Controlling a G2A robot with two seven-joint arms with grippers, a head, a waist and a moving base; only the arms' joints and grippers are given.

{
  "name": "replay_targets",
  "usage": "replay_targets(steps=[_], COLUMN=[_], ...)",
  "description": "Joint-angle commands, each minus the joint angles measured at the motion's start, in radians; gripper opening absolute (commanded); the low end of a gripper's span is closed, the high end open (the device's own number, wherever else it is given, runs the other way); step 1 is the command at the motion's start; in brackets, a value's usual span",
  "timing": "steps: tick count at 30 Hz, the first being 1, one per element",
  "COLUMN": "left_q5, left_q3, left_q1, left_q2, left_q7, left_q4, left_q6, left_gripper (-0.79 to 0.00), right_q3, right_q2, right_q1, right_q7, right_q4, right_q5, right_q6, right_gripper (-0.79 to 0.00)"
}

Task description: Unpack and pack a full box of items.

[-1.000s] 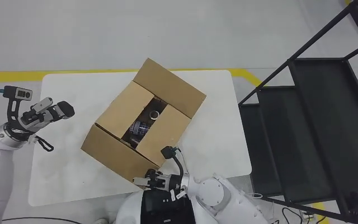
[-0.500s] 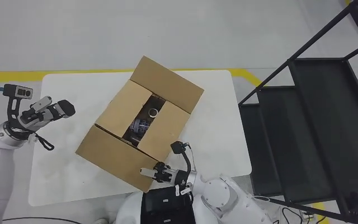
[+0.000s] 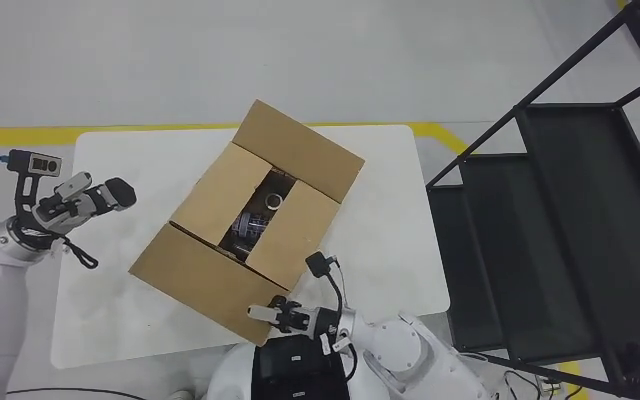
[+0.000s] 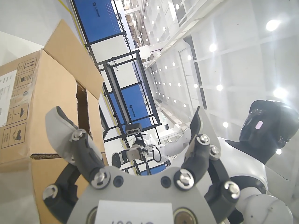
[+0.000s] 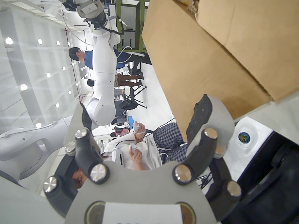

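A brown cardboard box stands at an angle on the white table. Its top flaps are partly spread, and dark and grey items show in the gap between them. My right gripper is open at the table's near edge, over the corner of the box's near flap. In the right wrist view that gripper has one fingertip in front of the flap's face. My left gripper hangs open over the table's left side, apart from the box, nothing between its fingers.
A black metal staircase stands just right of the table. A yellow line runs along the floor behind it. Bare table surface lies to the left and right of the box.
The box's near flap has swung outward, toward the table's near left. My right gripper has shifted a little to the right and up at that flap's corner. The left arm has barely moved.
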Motion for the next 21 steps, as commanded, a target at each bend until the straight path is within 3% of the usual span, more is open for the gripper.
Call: replay_targets(steps=[1,11,21], left_q5=[0.000,-0.005,-0.006], left_q3=[0.001,-0.013,0.003], left_q1=[0.003,-0.001,-0.015], left_q2=[-0.001,-0.001,-0.006], left_q7=[-0.002,-0.016,-0.013], left_q4=[0.002,0.035,0.036], left_q6=[-0.001,0.005,0.012], left_gripper=[0.000,0.000,0.000], right_q3=[-0.029,-0.132,-0.024], right_q2=[-0.006,-0.028,-0.009], right_q1=[0.027,0.110,0.064], right_q7=[-0.006,-0.085,-0.147], right_q4=[0.040,0.151,0.086], right_q5=[0.009,-0.062,-0.036], right_q6=[0.013,0.100,0.147], right_gripper=[0.000,0.000,0.000])
